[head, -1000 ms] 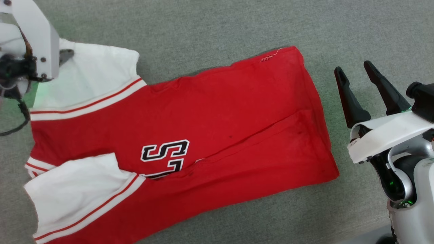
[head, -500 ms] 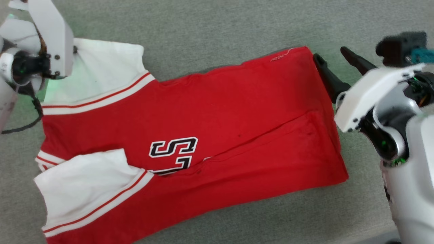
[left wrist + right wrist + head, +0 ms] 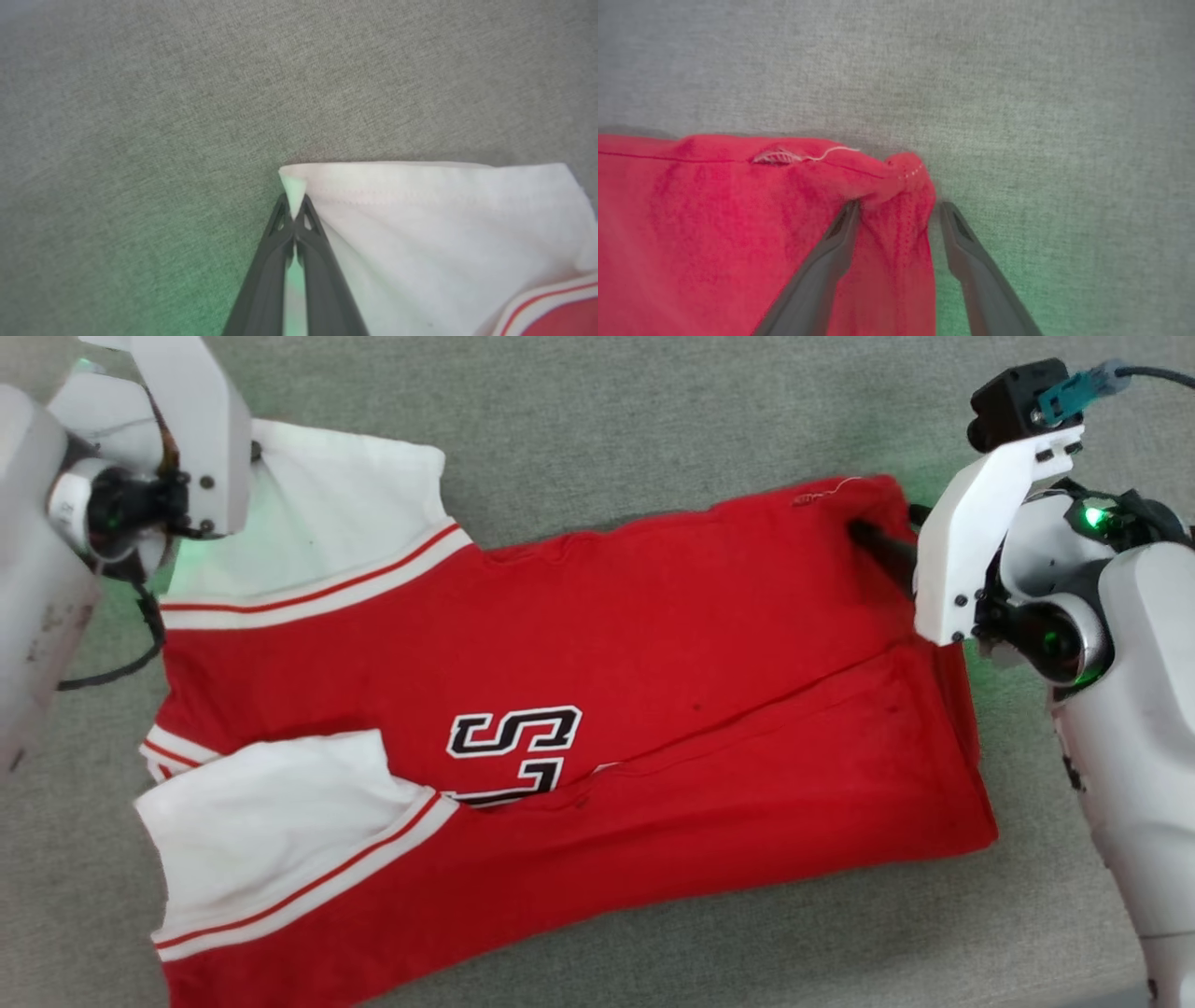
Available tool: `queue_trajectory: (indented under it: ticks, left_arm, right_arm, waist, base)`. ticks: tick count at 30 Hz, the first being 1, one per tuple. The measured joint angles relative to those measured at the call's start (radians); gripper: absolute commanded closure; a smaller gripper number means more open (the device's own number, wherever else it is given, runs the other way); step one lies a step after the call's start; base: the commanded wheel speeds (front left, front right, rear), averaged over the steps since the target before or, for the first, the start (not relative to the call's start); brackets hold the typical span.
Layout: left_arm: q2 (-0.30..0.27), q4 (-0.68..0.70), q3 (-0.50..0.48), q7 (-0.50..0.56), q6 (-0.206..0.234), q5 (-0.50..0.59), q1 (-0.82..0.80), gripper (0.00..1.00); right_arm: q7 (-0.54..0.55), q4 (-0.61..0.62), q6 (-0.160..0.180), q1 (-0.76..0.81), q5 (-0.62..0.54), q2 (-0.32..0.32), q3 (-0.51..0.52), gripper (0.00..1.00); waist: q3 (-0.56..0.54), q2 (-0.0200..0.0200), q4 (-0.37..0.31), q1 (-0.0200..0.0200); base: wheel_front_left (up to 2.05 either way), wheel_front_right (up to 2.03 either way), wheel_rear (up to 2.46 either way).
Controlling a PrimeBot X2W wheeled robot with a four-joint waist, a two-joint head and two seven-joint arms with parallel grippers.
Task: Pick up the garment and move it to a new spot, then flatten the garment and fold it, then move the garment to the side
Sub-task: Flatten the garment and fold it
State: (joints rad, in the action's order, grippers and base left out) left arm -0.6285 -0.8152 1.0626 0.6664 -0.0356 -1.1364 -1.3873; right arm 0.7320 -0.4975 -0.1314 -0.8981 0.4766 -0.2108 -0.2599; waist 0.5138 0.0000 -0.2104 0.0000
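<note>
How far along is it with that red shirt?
Done: the garment lies flat, its near side apparently folded over the number. In hand: left gripper shut on a white sleeve corner, right gripper open astride the hem corner. Left: finish folding, move it aside.

A black block print (image 3: 515, 733) with a white outline is showing on the red front of the garment (image 3: 709, 644). It is lying well apart from both the left gripper (image 3: 294, 207) and the right gripper (image 3: 899, 205), roughly between the two. Its upper character is reading as an S or a 5 turned sideways; which one cannot be told. The second character (image 3: 523, 782) is sitting half under a fold and is unreadable.
</note>
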Motion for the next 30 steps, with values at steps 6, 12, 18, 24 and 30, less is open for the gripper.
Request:
queue_trajectory:
  ticks: [6,12,18,24,30]
  left_arm:
    - [0.021,-0.016,0.0,-0.044,-0.025,0.003,0.002,1.0]
    - [0.015,0.0,-0.002,-0.04,-0.044,-0.007,0.004,1.0]
    - [-0.041,0.108,0.012,-0.005,-0.038,-0.006,0.033,1.0]
    - [-0.163,0.361,0.021,0.054,0.072,-0.026,0.128,1.0]
    - [-0.317,0.741,0.034,0.106,0.256,-0.081,0.291,1.0]
  right_arm:
    - [-0.021,-0.066,0.0,-0.035,0.007,-0.03,-0.032,1.0]
    - [-0.047,-0.045,0.0,0.006,0.032,-0.109,-0.074,1.0]
    - [-0.045,0.039,0.0,0.094,0.076,-0.187,-0.087,1.0]
    - [-0.024,0.139,0.0,0.222,0.108,-0.248,-0.068,1.0]
    - [0.052,0.233,0.0,0.371,0.128,-0.272,-0.017,1.0]
  waist:
    - [-0.016,0.0,0.019,0.0]
    - [-0.056,0.0,0.043,0.0]
    - [-0.112,0.0,0.071,0.0]
    - [-0.172,0.0,0.104,0.0001]
    - [-0.223,0.0,0.14,0.0]
  base:
    - [0.0,0.0,0.0]
    - [0.0,0.0,0.0]
    - [0.0,0.0,0.0]
    - [0.0,0.0,0.0]
    - [0.0,0.0,0.0]
